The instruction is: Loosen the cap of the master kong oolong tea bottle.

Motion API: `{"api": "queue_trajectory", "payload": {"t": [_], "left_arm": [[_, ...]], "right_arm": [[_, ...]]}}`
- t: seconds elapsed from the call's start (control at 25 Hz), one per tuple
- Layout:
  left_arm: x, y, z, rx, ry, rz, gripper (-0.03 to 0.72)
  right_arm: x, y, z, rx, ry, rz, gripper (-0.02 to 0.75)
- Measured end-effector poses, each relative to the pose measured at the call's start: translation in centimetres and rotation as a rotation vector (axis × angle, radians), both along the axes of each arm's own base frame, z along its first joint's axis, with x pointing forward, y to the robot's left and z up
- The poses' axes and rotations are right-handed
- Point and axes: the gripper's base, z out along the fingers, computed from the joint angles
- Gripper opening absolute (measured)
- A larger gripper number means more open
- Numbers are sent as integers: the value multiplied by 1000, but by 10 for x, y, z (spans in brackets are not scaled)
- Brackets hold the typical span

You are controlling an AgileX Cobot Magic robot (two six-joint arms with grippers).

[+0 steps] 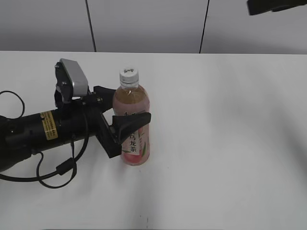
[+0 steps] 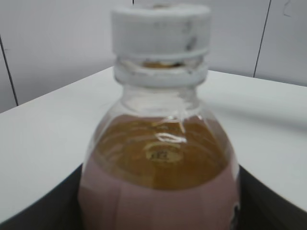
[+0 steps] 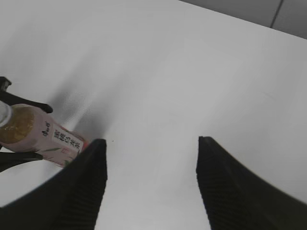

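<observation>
The master kong oolong tea bottle [image 1: 133,129] stands upright on the white table, with pale amber tea and a pink peach label. Its white cap [image 1: 129,74] sits on the neck. My left gripper [image 1: 125,111] is shut on the bottle's body, one finger on each side. In the left wrist view the bottle [image 2: 160,163] fills the frame with the cap [image 2: 160,28] at the top. My right gripper [image 3: 151,148] is open and empty, high above the table to the right of the bottle [image 3: 43,134]. Part of the right arm [image 1: 276,5] shows at the exterior view's top right corner.
The white table [image 1: 230,143] stretches around the bottle. A grey panelled wall [image 1: 148,24] stands behind its far edge. The left arm's black cable [image 1: 53,175] loops over the table at the front left.
</observation>
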Motion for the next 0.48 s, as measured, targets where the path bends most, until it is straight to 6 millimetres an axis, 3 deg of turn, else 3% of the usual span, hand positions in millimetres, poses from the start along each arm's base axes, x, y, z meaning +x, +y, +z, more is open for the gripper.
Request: {"api": "queue_trajectory", "payload": {"t": [0.32,0.48], "left_arm": [[-5,-2,-1,10,2,-69,463],[-6,-3,-1,9,9,-85,463]], "right_arm": [[20,67,-19,-109,64,237,449],[29,88,-14,-145,111,333,449]]}}
